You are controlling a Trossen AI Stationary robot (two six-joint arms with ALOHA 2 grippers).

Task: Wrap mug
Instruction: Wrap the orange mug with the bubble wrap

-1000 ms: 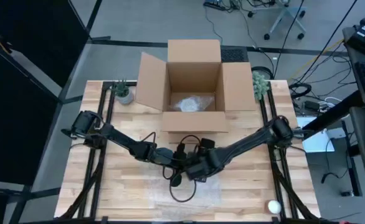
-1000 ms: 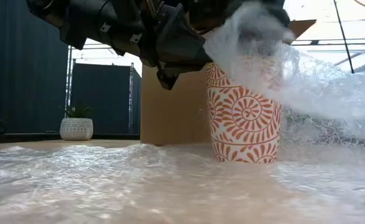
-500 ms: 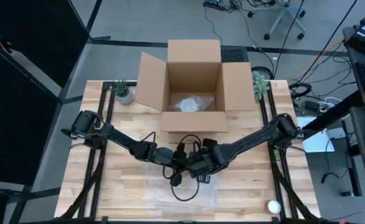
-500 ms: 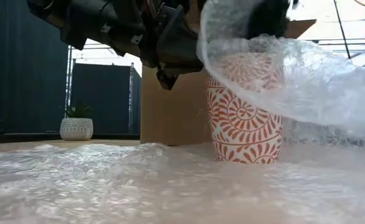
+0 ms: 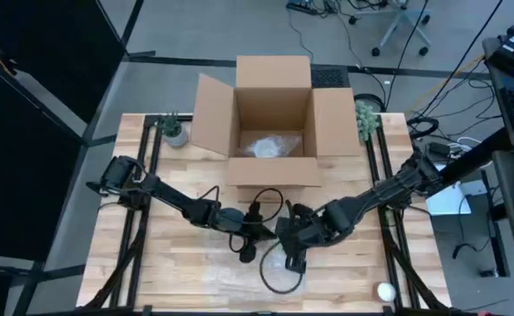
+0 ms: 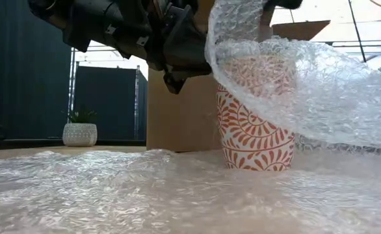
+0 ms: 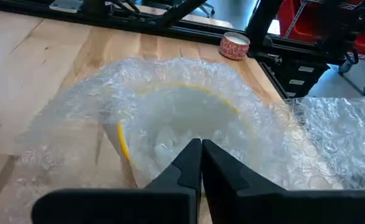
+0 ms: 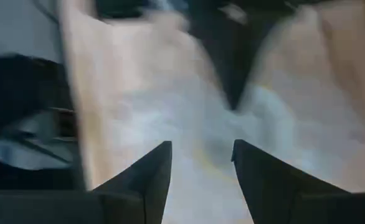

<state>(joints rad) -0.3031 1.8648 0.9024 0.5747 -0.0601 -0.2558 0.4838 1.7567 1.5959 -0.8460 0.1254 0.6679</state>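
A white mug with an orange pattern (image 6: 255, 136) stands upright on a sheet of bubble wrap (image 6: 145, 188) at the table's middle. A flap of that wrap (image 6: 320, 91) is drawn over the mug's top. In the left wrist view the mug's yellow inner rim (image 7: 123, 140) shows through it. My left gripper (image 5: 250, 239) is shut just left of the mug, its tips (image 7: 201, 144) at the wrapped rim. My right gripper (image 5: 290, 250) is above the mug's near side, its fingers open with blurred wrap beneath them. My left gripper's shut tips lie at the wrap over the mug's rim (image 7: 198, 134), coming level from the table's left. I cannot tell whether they touch it. My right gripper is open above the mug and holds nothing. The flap arches over the mug's mouth and hangs down its right side.
An open cardboard box (image 5: 273, 114) stands at the far edge with a wrapped bundle (image 5: 266, 145) inside. Small potted plants (image 5: 171, 130) (image 5: 365, 118) flank it. A small round container with a white top (image 5: 386, 290) lies at the near right. A black cable loop (image 5: 279, 279) hangs below the grippers.
My right gripper has moved toward the table's near edge and up, drawing the bubble wrap flap across the mug's mouth. The flap, bunched at the mug's far right before, now covers the mug's upper part. The mug has stayed in place.
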